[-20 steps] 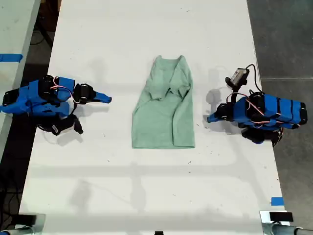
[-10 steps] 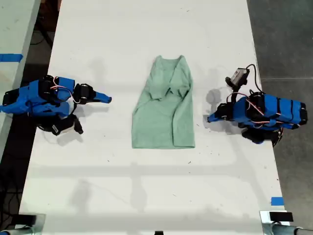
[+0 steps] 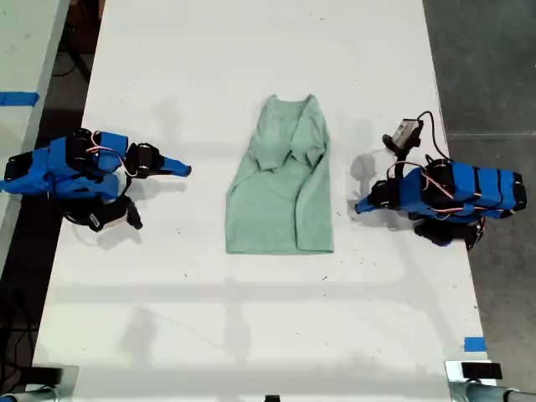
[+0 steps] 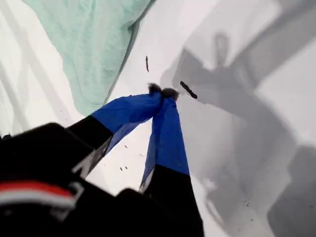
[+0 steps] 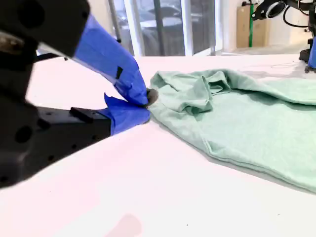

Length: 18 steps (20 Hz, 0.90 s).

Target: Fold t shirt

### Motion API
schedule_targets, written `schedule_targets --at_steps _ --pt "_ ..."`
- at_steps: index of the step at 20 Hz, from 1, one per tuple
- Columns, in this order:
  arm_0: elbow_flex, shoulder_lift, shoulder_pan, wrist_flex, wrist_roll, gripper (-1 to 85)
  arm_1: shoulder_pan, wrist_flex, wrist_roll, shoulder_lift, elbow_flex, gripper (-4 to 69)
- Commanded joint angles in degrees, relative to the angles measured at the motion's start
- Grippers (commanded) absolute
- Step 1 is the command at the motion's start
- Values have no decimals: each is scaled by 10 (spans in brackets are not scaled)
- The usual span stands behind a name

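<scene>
The pale mint-green t shirt (image 3: pixel 280 193) lies on the white table (image 3: pixel 251 318), its sides folded inward into a narrow strip with the sleeves bunched near the collar. My first gripper (image 3: pixel 360 204) is at the exterior view's right, shut and holding nothing, its tips close to the table a short way from the t shirt's edge (image 4: pixel 89 44). In its own wrist view the first gripper (image 4: pixel 163 92) has its blue fingers meeting at the tips. My second gripper (image 3: pixel 184 170) is at the exterior view's left, also shut and holding nothing. It (image 5: pixel 147 101) sits low over the table and points at the t shirt (image 5: pixel 247 118).
Blue tape (image 3: pixel 474 343) marks the table edge at the exterior view's lower right. At the exterior view's left stands a second table with blue tape (image 3: pixel 17 98). Dark floor (image 3: pixel 486 67) borders the table at the exterior view's right.
My first arm has shifted very slightly, with its wrist camera a little lower in the exterior view. The t shirt and my second arm have not moved.
</scene>
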Motion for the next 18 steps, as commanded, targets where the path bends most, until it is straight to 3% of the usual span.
schedule_targets --at_steps 1,14,16,18 --pt "4 5 5 3 -12 0 0 2 12 6 24 -3" --pt "4 5 6 4 -14 0 -15 2 19 6 25 -1" --pt "4 5 6 4 -14 0 -41 2 13 6 25 47" --pt "4 5 7 4 -14 0 -47 2 64 6 25 64"
